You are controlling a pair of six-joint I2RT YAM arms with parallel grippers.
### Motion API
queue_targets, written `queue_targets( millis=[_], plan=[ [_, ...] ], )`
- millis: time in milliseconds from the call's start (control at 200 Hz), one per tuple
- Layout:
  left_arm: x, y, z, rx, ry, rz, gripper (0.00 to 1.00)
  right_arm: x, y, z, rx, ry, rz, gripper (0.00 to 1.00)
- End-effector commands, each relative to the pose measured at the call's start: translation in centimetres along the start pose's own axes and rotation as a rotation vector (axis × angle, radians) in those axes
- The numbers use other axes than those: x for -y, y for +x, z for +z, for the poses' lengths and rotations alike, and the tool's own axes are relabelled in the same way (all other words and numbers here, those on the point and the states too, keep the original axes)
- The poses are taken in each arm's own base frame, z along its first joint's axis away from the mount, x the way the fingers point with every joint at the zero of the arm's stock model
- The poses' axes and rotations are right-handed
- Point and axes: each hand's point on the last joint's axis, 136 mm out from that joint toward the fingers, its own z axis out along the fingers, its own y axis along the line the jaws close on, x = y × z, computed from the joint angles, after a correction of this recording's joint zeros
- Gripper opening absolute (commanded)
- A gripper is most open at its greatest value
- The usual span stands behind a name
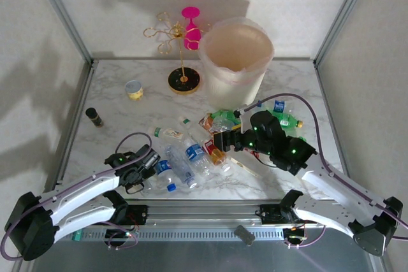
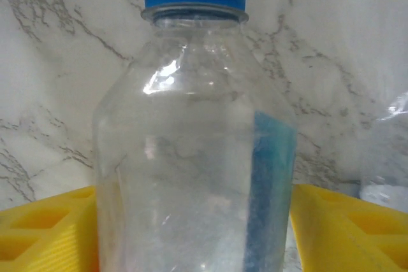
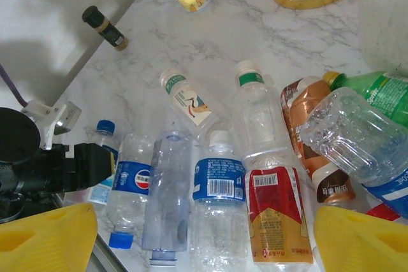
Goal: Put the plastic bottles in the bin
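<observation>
Table [image 1: 121,133]: marble top, read here as a clock face from the top view, arm bases at 6 o'clock.
Bin [image 1: 239,84]: upright between 12 and 1 o'clock, mouth open, well apart from both grippers.
Plastic bottles [image 1: 191,154]: a loose heap lying from the centre out to 3 o'clock and down to 7 o'clock; every one in sight is on the table.
Left gripper [image 2: 194,211]: at 8 o'clock, low over the table. Its yellow fingers [image 2: 44,234] stand either side of a blue-capped bottle [image 2: 191,144], right at its walls. Whether they press it cannot be told.
Right gripper [image 3: 205,218]: just past centre toward 4 o'clock, hanging above a red-labelled bottle [image 3: 275,218], fingers wide apart and holding nothing.
Stage (judged): first pick under way, with nearly the whole task ahead.
Hazard 1: the thin clear wall may buckle or squirt out of the grip, since the fingers sit low on a smooth round body.
Hazard 2: a neighbouring bottle [image 2: 389,157] lies just beside the right finger and could be dragged or rolled off.
Hazard 3: the route to the bin crosses the heap and the right arm, so the arms could clash.
Hazard 4: the gold wire stand [image 1: 183,81] at the bin's 9 o'clock could be struck, and a low carry would hit the tall rim.
</observation>
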Motion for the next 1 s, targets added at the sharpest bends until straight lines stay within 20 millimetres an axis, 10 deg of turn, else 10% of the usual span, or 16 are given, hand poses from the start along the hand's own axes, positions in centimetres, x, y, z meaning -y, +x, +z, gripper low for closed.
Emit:
queue_targets(
  millis=[0,270,651,991],
  plan=[
    [-0.6,-0.2,0.5,0.022,-0.029,-0.005,0.66,-1.1,-1.4,-0.1,0.022,-0.026,0.003,0.86],
    [0.2,-2.7,-3.0,0.109,0.024,-0.075,0.55,-1.1,-3.9,-1.6,0.104,0.021,0.028,0.90],
    [7.1,-8.9,-13.6,0.333,0.336,0.135,0.42,-2.9,-6.4,-1.3,0.120,-0.025,0.027,0.84],
    [15.5,-5.6,-24.0,0.387,1.001,0.544,0.40,-10.4,-8.6,0.0,0.070,-0.407,0.061,0.86]
  ],
)
